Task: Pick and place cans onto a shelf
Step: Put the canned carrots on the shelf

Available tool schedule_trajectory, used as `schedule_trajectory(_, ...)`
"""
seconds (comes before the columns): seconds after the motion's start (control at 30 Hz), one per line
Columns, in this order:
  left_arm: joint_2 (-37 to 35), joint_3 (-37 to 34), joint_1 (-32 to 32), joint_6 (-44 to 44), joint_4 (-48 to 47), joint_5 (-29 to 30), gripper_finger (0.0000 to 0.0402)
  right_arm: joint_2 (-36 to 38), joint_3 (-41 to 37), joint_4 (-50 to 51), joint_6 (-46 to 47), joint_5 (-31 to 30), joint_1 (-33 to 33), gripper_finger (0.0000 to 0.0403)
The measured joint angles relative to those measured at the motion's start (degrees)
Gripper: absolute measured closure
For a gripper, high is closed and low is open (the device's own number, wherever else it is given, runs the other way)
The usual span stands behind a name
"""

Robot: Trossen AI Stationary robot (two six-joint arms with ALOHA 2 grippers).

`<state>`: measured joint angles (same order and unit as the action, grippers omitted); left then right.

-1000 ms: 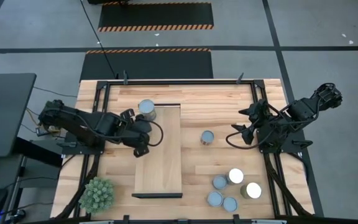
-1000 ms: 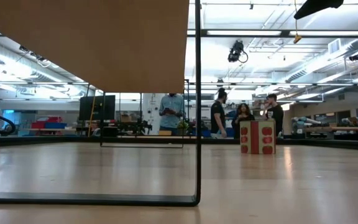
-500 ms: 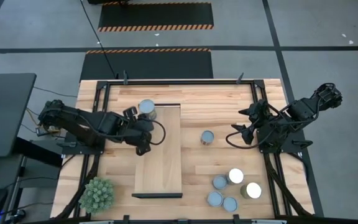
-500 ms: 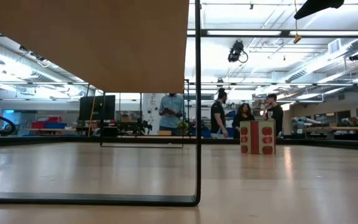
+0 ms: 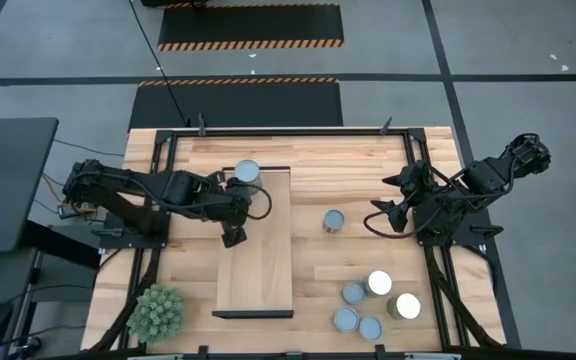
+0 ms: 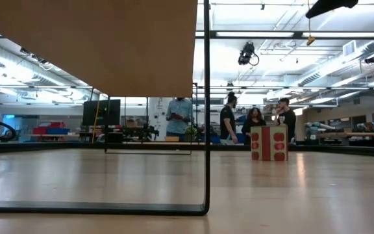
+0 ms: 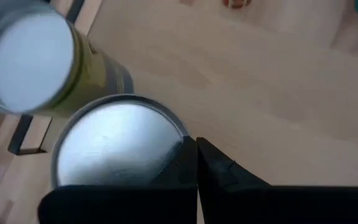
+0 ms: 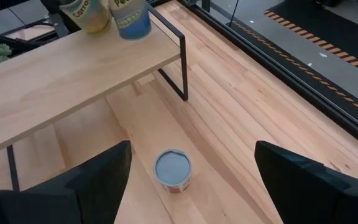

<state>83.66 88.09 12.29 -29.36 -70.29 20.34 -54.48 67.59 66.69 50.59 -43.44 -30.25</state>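
The shelf (image 5: 258,250) lies along the table's middle. My left gripper (image 5: 224,185) is at the shelf's far left corner, with its fingers shut. A can with a bright top (image 5: 246,172) stands there. The left wrist view shows a silvery-topped can (image 7: 114,149) right beside my fingers and a yellow-green can (image 7: 30,62) behind it. Both stand upright on the shelf (image 8: 86,68). My right gripper (image 5: 383,205) waits open at the table's right. A lone can (image 8: 173,169) stands on the table ahead of it. My left gripper has the outer side of one shut finger (image 7: 180,163) at the silvery-topped can's rim (image 7: 169,127). The fingers slant down from above. The finger hides the exact place of contact. The can stands upright on the shelf.
Several cans (image 5: 373,305) stand grouped near the table's near right corner, and the lone can (image 5: 334,221) is right of the shelf. A spiky green plant (image 5: 157,312) is at the near left. The low view shows the shelf's black leg (image 6: 206,104), with people in the room beyond.
My left gripper has moved toward the table's right edge along the shelf's far end. The bright-topped can at the shelf's far left corner has slid a little to the right with it and stays upright.
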Motion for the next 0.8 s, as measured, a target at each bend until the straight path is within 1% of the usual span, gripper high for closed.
schedule_trajectory(0.17, 0.0, 2.1, -1.1, -0.2, 0.0, -0.3, 0.0401, 0.0, 0.0, -1.1, -1.7, 0.0, 0.1, 0.0054)
schedule_trajectory(0.47, 0.0, 2.2, -1.5, -1.0, 0.0, -1.4, 0.0401, 0.0, 0.0, -1.3, -2.7, 0.0, 1.2, 0.0054)
schedule_trajectory(0.57, 0.0, 2.2, -1.5, -1.0, 0.0, -2.5, 0.0391, 0.0, 0.0, -1.3, -3.1, 0.0, 1.2, 0.0054)
schedule_trajectory(0.8, 0.5, 2.3, -0.7, -1.0, 0.5, -0.7, 0.0363, 0.0, 0.0, -1.3, -3.7, 0.0, 1.2, 0.0054)
